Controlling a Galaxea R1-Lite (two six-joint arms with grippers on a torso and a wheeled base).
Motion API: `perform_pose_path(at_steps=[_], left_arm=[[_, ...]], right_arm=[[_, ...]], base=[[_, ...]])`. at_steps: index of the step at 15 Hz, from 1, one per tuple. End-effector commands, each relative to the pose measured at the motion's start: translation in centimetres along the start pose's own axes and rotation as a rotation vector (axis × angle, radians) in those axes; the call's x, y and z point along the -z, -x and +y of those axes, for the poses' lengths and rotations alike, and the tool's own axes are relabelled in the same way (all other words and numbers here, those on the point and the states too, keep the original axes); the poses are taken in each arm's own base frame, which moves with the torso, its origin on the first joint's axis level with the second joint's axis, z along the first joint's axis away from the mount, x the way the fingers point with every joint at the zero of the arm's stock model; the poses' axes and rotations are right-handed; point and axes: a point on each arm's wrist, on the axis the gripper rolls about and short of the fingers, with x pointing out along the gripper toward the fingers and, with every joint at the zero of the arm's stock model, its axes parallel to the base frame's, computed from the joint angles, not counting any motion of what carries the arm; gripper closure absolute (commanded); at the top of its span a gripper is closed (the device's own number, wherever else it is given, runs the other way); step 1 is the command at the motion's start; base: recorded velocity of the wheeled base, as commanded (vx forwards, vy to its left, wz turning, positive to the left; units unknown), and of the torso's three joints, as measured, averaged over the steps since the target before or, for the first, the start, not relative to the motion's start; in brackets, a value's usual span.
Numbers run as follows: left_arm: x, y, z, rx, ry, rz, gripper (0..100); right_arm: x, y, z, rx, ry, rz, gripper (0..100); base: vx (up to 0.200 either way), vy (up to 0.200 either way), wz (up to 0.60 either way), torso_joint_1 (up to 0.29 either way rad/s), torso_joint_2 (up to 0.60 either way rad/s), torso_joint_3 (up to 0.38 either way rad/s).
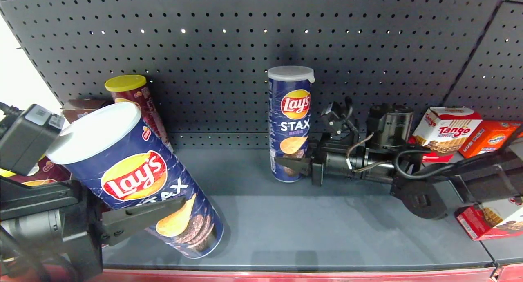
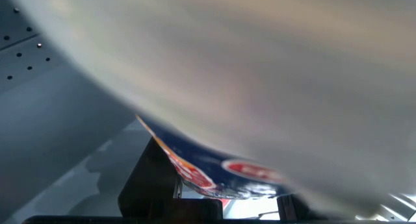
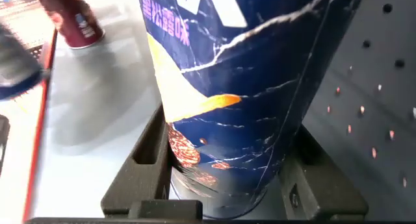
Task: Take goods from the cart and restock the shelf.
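A blue chip can point(image 1: 139, 180) with a white lid leans tilted over the front left of the grey shelf point(image 1: 327, 233). My left gripper point(image 1: 171, 200) is shut on its lower half, and the same can point(image 2: 214, 178) shows close up in the left wrist view. A second blue chip can point(image 1: 290, 122) stands upright mid-shelf near the pegboard. My right gripper point(image 1: 286, 161) reaches in from the right and is shut on its lower part. In the right wrist view this can point(image 3: 234, 107) sits between the fingers point(image 3: 146, 165).
A red can with a yellow lid point(image 1: 135, 102) leans at the back left, also seen as the red can point(image 3: 75, 23). Wafer boxes point(image 1: 447, 128), an orange box point(image 1: 490, 137) and a red box point(image 1: 490, 222) crowd the right. The shelf's red front lip point(image 1: 286, 276) runs below.
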Motion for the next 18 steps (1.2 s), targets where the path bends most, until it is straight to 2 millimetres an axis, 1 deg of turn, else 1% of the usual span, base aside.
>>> perform_pose_path(at_steps=[1, 3, 5, 7, 8, 9, 10, 11, 14, 16, 18], left_arm=[[0.0, 0.2, -0.1, 0.0, -0.003, -0.005, 100], [0.0, 0.2, -0.1, 0.0, -0.003, -0.005, 100], [0.0, 0.2, -0.1, -0.002, -0.003, -0.004, 100], [0.0, 0.1, -0.1, -0.003, -0.002, -0.003, 100], [0.0, 0.1, -0.1, -0.003, -0.002, -0.003, 100], [0.0, 0.1, -0.1, -0.003, -0.003, -0.004, 100], [0.0, 0.1, -0.1, -0.003, -0.003, -0.005, 100], [0.0, 0.1, -0.1, -0.002, -0.004, -0.005, 100], [0.0, 0.1, 0.0, -0.014, -0.01, -0.002, 100], [0.0, 0.1, 0.0, -0.023, -0.012, -0.002, 100], [0.1, 0.1, -0.1, -0.023, -0.011, 0.0, 100]], right_arm=[[-2.2, 2.7, 4.8, 0.017, 0.023, -0.033, 100], [-1.6, 4.0, 7.6, 0.041, 0.007, -0.039, 100], [-1.1, 5.1, 10.4, 0.065, -0.044, -0.061, 100], [0.3, 6.1, 12.1, 0.106, -0.054, -0.045, 100], [0.4, 6.1, 12.3, 0.108, -0.055, -0.043, 100], [2.2, 6.9, 12.9, 0.12, -0.058, -0.024, 100], [2.8, 7.0, 12.9, 0.123, -0.06, -0.02, 100], [3.8, 6.8, 12.6, 0.136, -0.064, -0.011, 100], [5.8, 5.7, 11.7, 0.156, -0.061, -0.012, 100], [6.6, 5.3, 11.3, 0.166, -0.057, -0.017, 100], [6.6, 5.1, 10.8, 0.177, -0.055, -0.024, 100]], base=[[0.0, 0.0, 0.0, 0.0, 0.0, 0.0], [0.0, 0.0, 0.0, 0.0, 0.0, 0.0], [0.0, 0.0, 0.0, 0.0, 0.0, 0.0], [0.0, 0.0, 0.0, 0.0, 0.0, 0.0], [0.0, 0.0, 0.0, 0.0, 0.0, 0.0], [0.0, 0.0, 0.0, 0.0, 0.0, 0.0], [0.0, 0.0, 0.0, 0.0, 0.0, 0.0], [0.0, 0.0, 0.0, 0.0, 0.0, 0.0], [0.0, 0.0, 0.0, 0.0, 0.0, 0.0], [0.0, 0.0, 0.0, 0.0, 0.0, 0.0], [0.0, 0.0, 0.0, 0.0, 0.0, 0.0]])
